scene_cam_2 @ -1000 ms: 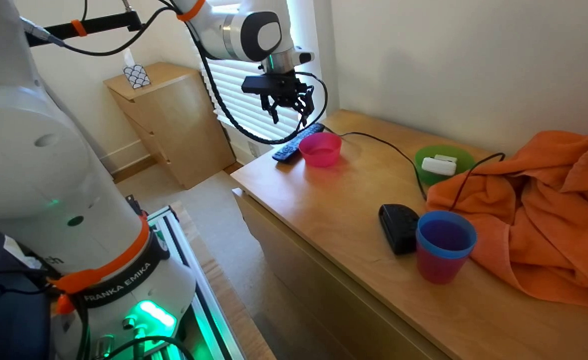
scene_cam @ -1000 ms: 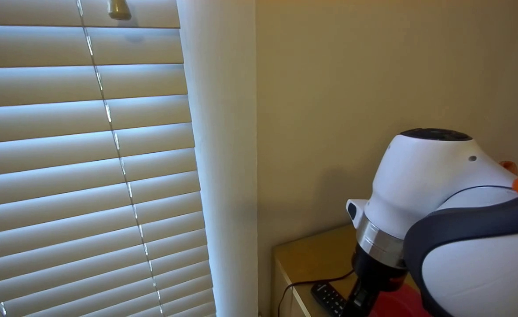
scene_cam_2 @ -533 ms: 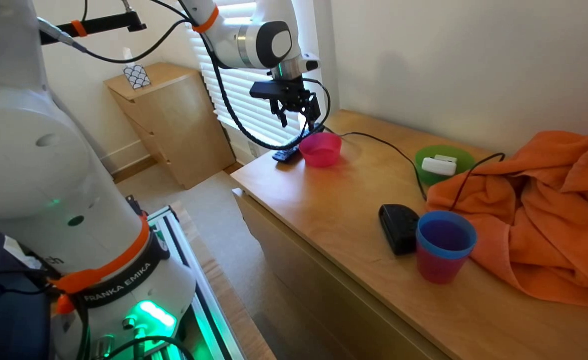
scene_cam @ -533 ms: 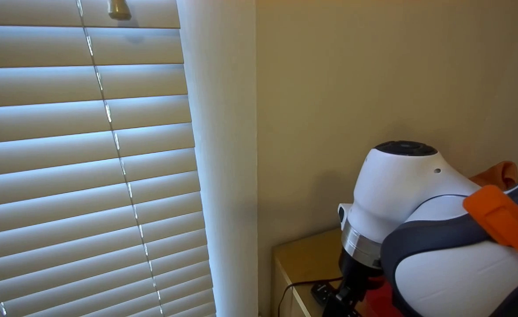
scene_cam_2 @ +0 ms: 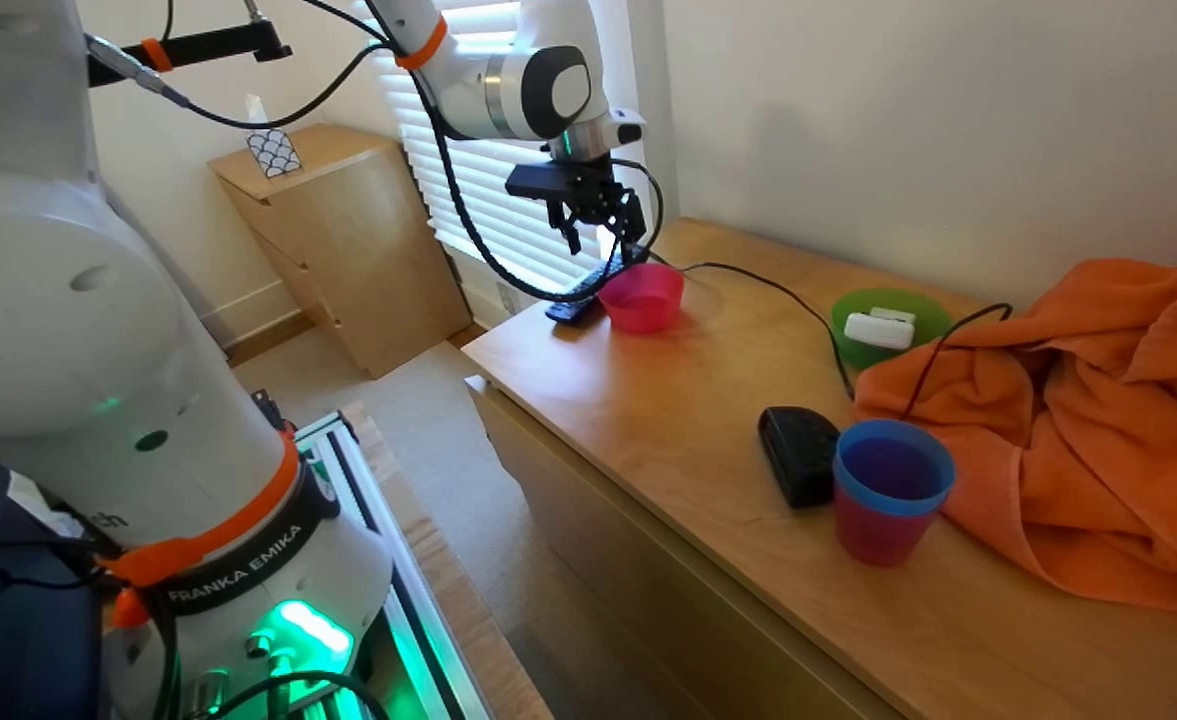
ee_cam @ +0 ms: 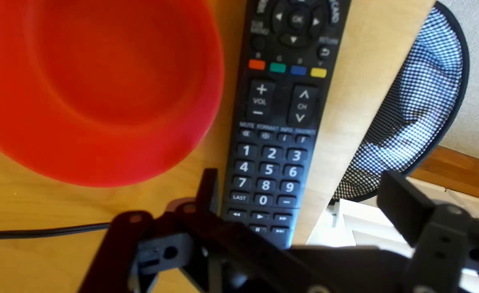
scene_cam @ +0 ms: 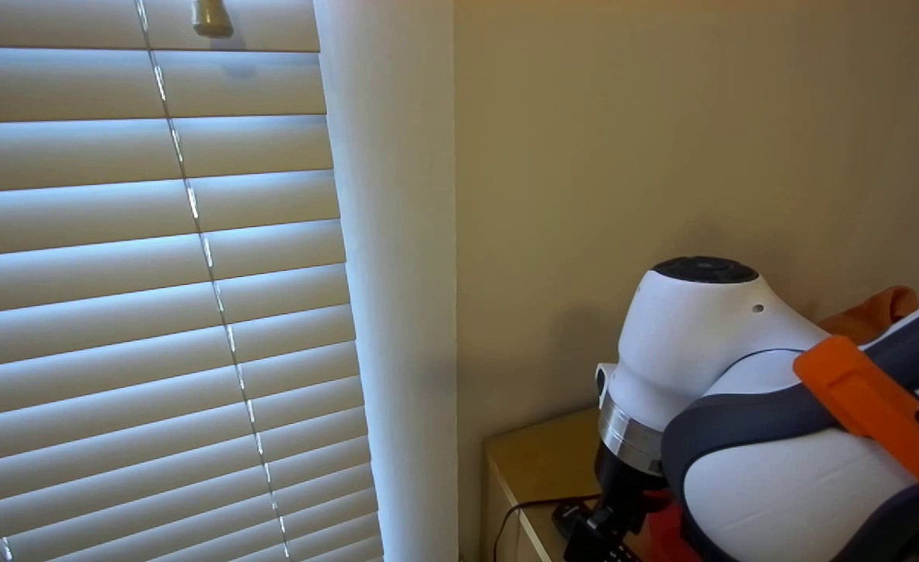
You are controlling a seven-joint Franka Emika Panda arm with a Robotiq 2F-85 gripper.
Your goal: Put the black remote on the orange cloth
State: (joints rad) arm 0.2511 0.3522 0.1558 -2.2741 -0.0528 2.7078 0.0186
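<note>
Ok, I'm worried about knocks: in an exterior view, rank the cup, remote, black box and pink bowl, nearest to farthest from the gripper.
1. Remote: beneath the open gripper.
2. Pink bowl: beside the remote, on its right in that view.
3. Black box: farther off, left of the cup.
4. Cup: farthest, on the box's right.

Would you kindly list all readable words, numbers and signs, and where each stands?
Robot base: "FRANKA EMIKA"
Robot shoulder: partial "ch"
Robot arm: partial "NK"
Black remote:
"OK"
"SUB MENU"
"RETURN"
"+ VOL −"
"CH"
"MUTE"
"FORMAT"
"INFO"
"F"
"1" to "9"
"0"
"LAST"
partial "CARD"
arrows, playback signs
Other lettering: too small, blurred.
</note>
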